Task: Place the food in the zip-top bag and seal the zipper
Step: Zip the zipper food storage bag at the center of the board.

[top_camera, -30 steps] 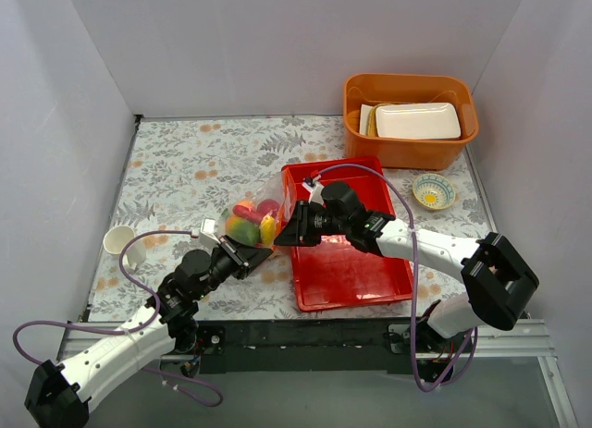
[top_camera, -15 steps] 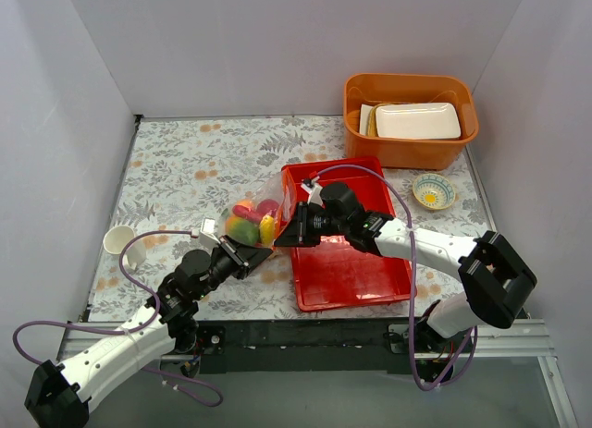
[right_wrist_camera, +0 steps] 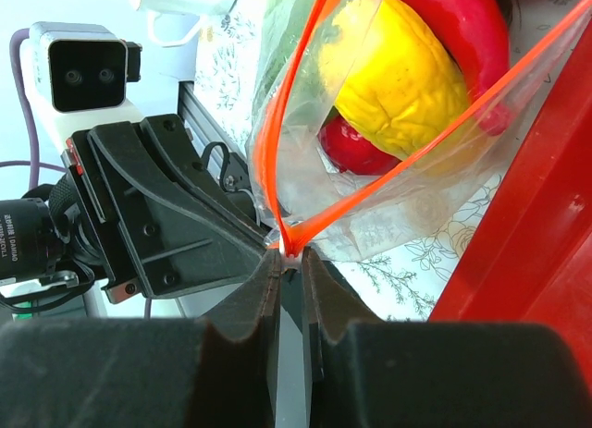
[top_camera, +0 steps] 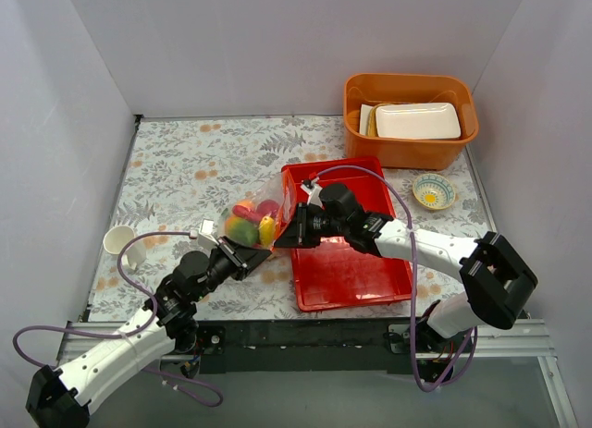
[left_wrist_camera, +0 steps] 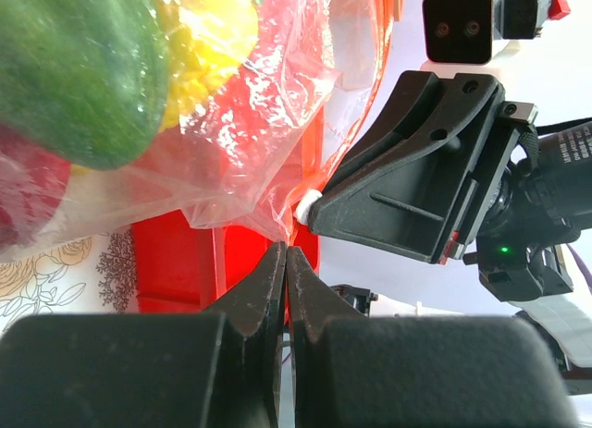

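Pinching the zipper (right_wrist_camera: 294, 234), right gripper (right_wrist_camera: 289, 262), clear only from its wrist; left gripper (left_wrist_camera: 285, 262) clamped on zip-top bag (left_wrist_camera: 250, 178)

Centre of frame: zip-top bag (top_camera: 266, 195) holding the food (top_camera: 244, 228), just left of the tray (top_camera: 356, 271). Upper right: tub (top_camera: 407, 152); bowl (top_camera: 433, 190) below it. Left edge: cup (top_camera: 120, 243).

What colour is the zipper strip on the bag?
Orange-red; the zipper shows best in the right wrist view.
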{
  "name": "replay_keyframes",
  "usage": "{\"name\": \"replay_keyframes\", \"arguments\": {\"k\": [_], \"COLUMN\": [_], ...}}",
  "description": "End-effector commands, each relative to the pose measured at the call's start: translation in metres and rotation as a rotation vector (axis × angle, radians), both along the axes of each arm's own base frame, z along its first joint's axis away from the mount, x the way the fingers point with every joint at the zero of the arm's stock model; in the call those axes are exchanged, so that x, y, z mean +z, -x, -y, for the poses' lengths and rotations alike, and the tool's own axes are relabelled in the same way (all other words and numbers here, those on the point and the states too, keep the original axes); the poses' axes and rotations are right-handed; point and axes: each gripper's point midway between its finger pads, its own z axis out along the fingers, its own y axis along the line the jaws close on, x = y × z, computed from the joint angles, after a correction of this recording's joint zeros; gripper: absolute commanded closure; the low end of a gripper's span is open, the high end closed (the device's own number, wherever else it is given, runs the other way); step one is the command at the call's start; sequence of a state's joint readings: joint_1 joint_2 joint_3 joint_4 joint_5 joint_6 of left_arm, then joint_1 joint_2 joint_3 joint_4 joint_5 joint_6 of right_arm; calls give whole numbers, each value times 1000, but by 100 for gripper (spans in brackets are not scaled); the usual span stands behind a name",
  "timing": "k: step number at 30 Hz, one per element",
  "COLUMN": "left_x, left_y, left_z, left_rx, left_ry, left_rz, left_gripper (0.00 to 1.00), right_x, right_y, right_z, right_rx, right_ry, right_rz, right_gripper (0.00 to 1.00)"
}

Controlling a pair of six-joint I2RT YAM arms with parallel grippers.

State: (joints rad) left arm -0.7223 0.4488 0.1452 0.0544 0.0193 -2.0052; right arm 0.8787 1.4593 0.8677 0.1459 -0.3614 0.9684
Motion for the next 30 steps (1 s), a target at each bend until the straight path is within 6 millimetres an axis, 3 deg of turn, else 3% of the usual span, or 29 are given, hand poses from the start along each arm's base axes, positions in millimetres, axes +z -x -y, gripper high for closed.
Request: {"name": "replay_keyframes", "arguments": {"k": [1, 30], "left_x": [3, 0], "left_y": [4, 10], "left_z": [-2, -12], "left_rx": [-5, 8], "left_ry": [2, -39], "left_rz": [0, -32], "left_gripper": [100, 100], "right_x": [15, 9], "right_y": [-11, -18], "right_z": [6, 14], "right_rx": [-48, -75], "right_ry": [-9, 20], "right_rz": [63, 61], "right_gripper": [91, 89]}}
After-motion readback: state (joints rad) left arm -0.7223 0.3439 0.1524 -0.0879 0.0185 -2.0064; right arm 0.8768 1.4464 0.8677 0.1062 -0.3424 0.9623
